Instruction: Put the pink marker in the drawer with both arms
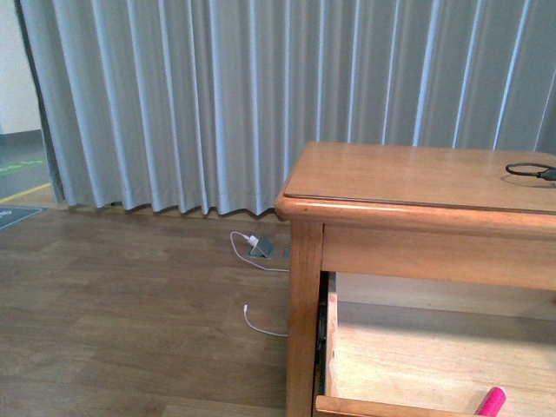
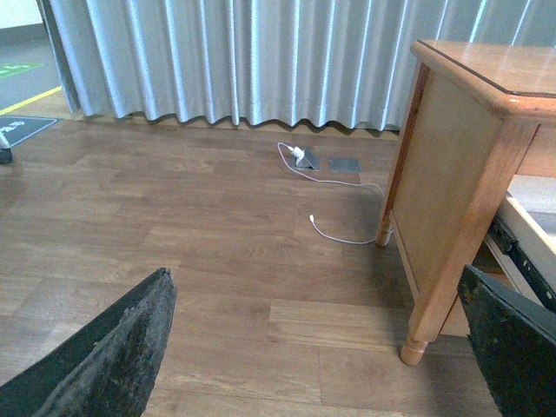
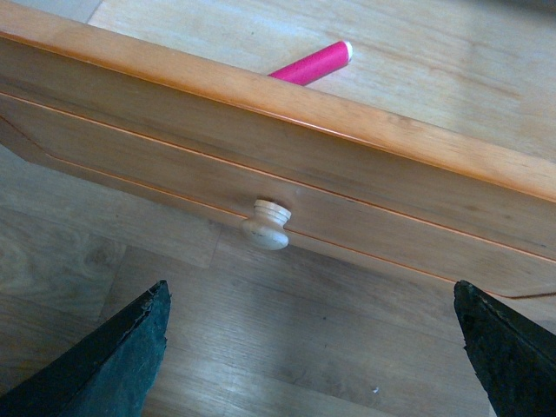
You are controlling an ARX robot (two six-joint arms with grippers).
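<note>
Down at five o'clock, the pink marker (image 1: 491, 401) lies in the drawer (image 1: 408, 358); my left jaws and right jaws gape.

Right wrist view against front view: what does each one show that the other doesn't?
Only the right wrist view shows the drawer's panelled front, its pale knob and the right gripper, fingers spread open. Only the front view shows the dresser top with a dark looped object, the grey curtain and a white cable on the floor. Both show the pink marker lying inside the open drawer.
</note>
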